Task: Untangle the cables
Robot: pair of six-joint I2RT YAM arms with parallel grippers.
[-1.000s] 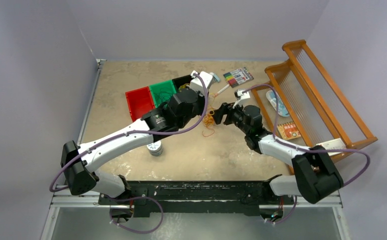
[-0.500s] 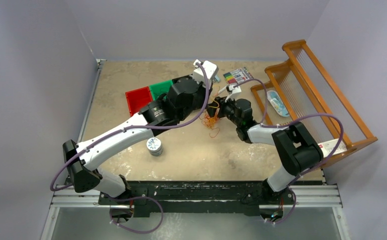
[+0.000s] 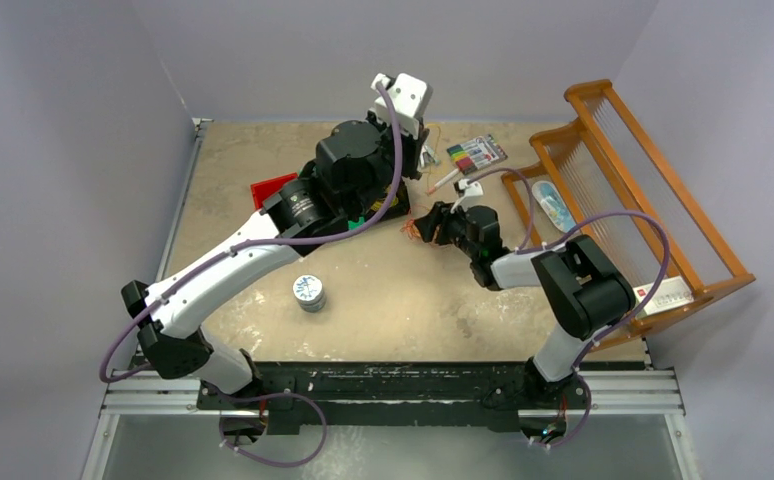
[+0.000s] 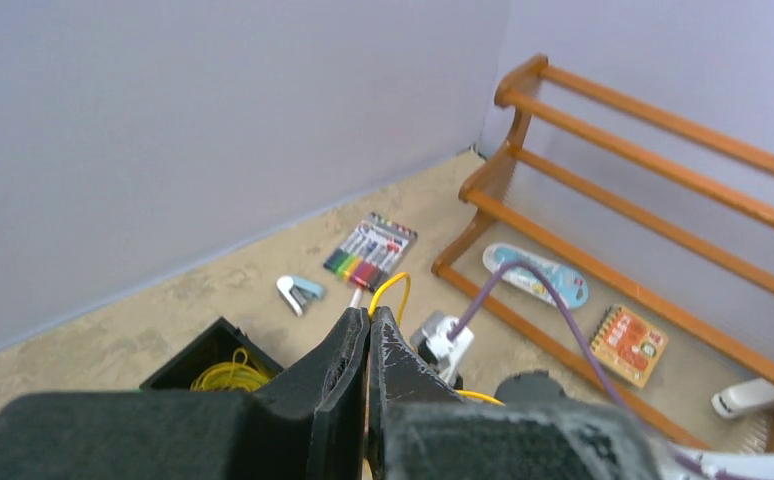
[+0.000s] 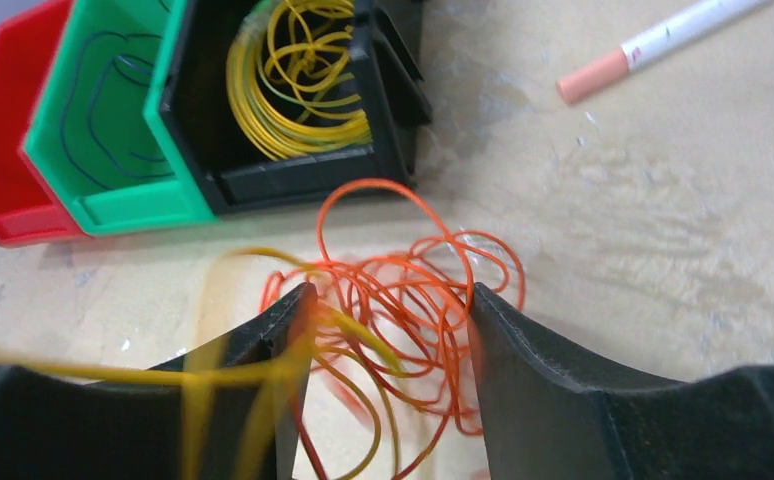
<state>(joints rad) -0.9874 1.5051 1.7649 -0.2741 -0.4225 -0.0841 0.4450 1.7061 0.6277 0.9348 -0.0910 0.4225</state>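
An orange-red cable tangle (image 5: pixel 413 290) lies on the table in front of the bins, with a yellow cable (image 5: pixel 213 375) running through it. My right gripper (image 5: pixel 388 330) is open and low, with a finger on each side of the tangle; it also shows in the top view (image 3: pixel 418 229). My left gripper (image 4: pixel 368 318) is shut on a yellow cable (image 4: pixel 395 284) and held high over the table; it also shows in the top view (image 3: pixel 425 150). That cable's blurred strand leads down past my right gripper's left finger (image 5: pixel 288 320). Another yellow coil (image 5: pixel 293 80) lies in the black bin (image 5: pixel 393 110).
A red bin (image 5: pixel 3 150) and a green bin (image 5: pixel 93 180) holding a dark wire stand left of the black one. A marker pack (image 3: pixel 478 152), a loose pen (image 5: pixel 653 40) and a stapler (image 4: pixel 298 292) lie at the back. A wooden rack (image 3: pixel 643 180) stands right. A small can (image 3: pixel 309 292) stands centre-left.
My left gripper has risen, drawing the yellow cable up. My right gripper has moved left and down over the orange tangle.
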